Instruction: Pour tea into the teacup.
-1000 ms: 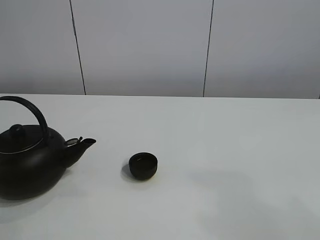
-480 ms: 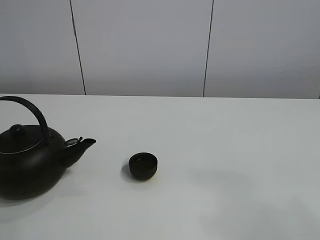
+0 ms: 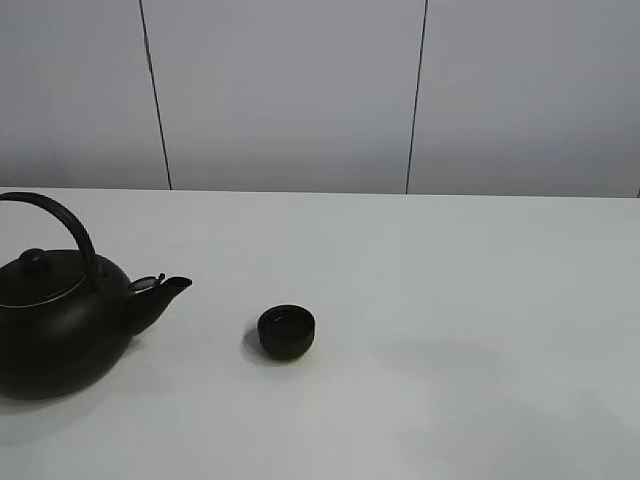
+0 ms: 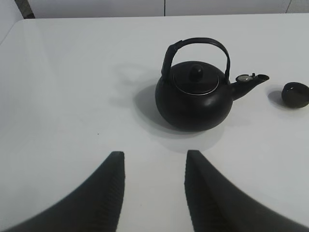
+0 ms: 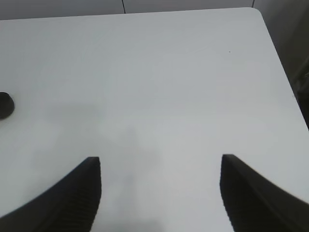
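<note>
Kettle [image 3: 62, 325] and teacup [image 3: 287, 331] wait untouched on the white worktop [image 3: 450, 300].

Spout aimed at the cup, with the cup just beyond it, suits a short lift-and-tilt pour, likely by the left arm. Left end effector [image 4: 153, 188] hangs in front of the kettle, fingers apart, empty; right end effector [image 5: 161, 191] is spread wider over bare worktop. The teacup is small, low, round, matte black, handleless, near the worktop's middle.

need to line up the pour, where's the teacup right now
In the exterior high view the teacup stands upright on the white table, left of centre, just right of the kettle, whose spout points toward it; the two do not touch.
</note>
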`<state>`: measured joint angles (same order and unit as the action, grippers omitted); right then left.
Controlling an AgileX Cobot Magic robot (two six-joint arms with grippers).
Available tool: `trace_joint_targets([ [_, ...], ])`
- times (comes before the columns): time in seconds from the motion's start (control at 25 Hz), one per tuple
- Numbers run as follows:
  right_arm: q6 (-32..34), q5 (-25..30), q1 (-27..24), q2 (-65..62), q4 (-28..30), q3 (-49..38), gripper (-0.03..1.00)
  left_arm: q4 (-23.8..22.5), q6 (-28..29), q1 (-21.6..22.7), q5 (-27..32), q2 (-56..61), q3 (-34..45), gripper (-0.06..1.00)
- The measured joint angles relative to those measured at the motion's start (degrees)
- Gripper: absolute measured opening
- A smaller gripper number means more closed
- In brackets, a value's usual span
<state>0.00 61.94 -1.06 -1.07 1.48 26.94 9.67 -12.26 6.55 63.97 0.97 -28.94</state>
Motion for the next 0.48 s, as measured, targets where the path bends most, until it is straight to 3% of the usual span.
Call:
trace_joint_targets([
  [0.28, 0.0, 0.0, 0.0, 0.0, 0.0, 0.0, 0.48, -0.3, 0.1, -0.9, 0.7, 0.0, 1.0, 0.3],
  [0.48, 0.0, 0.0, 0.0, 0.0, 0.0, 0.0, 0.48, -0.3, 3.6, -3.2, 0.7, 0.0, 1.1, 0.3],
])
